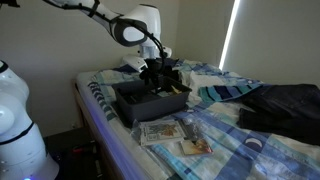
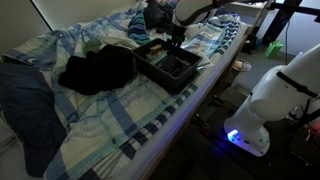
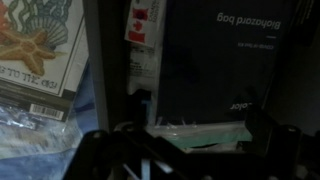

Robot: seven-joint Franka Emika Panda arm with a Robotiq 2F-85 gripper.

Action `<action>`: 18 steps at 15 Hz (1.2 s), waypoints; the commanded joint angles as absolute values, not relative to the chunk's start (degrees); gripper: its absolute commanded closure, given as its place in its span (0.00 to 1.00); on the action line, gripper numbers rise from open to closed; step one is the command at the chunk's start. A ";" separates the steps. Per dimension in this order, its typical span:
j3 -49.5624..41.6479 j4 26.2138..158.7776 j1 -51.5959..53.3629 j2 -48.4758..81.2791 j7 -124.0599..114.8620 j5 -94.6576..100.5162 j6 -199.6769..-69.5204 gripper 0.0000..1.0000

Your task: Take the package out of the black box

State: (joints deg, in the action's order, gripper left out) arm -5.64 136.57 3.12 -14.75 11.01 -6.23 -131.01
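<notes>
Step in hand: approach to the grasp. The claw hangs low over the box, which stands on the bed. The package lies flat inside the box and is not yet lifted. In the wrist view it fills the frame from 12 to 3 o'clock, with its red mark at 11 o'clock.

Claw state: spread wide and holding nothing. The fingers show at 7 and 5 o'clock in the wrist view, with the pale package edge between them. Contact with the package cannot be confirmed.

Next move, as judged: lower until the fingers straddle the package edge, close, then lift straight up past the box wall. A flat, glossy packet offers little to pinch, so slip is a risk. The sheet lies outside the box at its 6 o'clock and is not part of the task.
</notes>
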 commanded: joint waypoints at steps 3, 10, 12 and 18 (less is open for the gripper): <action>-3.70 137.32 0.55 -9.64 4.61 -4.26 -137.90 0.00; -3.28 136.24 0.66 -5.81 3.35 -4.91 -139.42 0.00; -3.15 135.84 0.73 -5.62 3.48 -5.37 -139.30 0.00; -2.34 134.78 1.48 -4.21 4.84 -9.01 -138.89 0.00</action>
State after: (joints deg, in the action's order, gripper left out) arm -3.33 136.01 1.59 -6.12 5.03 -7.19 -138.42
